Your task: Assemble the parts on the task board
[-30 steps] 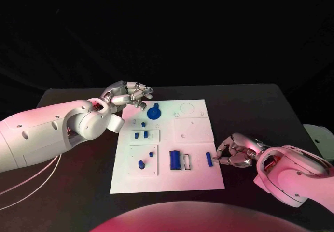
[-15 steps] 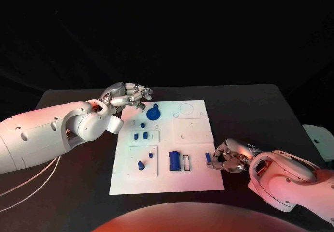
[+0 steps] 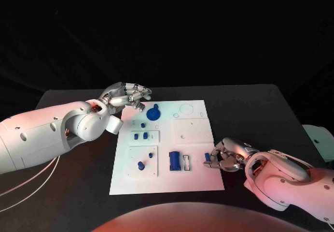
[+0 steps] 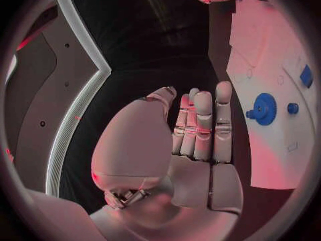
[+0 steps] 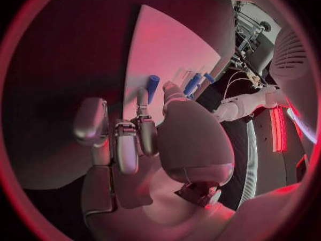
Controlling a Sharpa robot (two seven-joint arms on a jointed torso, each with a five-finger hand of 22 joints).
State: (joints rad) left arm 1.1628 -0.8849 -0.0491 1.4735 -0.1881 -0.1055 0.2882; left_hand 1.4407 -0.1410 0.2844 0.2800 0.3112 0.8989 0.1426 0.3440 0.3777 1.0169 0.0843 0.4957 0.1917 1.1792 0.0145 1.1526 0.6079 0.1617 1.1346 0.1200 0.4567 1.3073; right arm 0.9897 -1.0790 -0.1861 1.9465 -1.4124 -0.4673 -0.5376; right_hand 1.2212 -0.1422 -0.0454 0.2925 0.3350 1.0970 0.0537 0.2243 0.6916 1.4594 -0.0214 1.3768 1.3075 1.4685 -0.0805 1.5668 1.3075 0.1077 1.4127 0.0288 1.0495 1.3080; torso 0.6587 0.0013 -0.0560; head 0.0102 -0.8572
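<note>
My right hand (image 3: 226,155) closing around small blue peg (image 3: 207,157) at board (image 3: 195,181) edge; light, stiff, slippery. Grip mid-length. Left hand (image 3: 127,93) curled, holding nothing.

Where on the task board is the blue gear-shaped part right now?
In the head view, the blue gear-shaped part lies near the far left corner of the white task board, close to the left robot hand, with small blue parts just nearer the robot.

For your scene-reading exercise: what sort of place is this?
Probably a robotics test bench: a black table under dark drapes, a white task board with small blue parts, each robot hand beside it.
</note>
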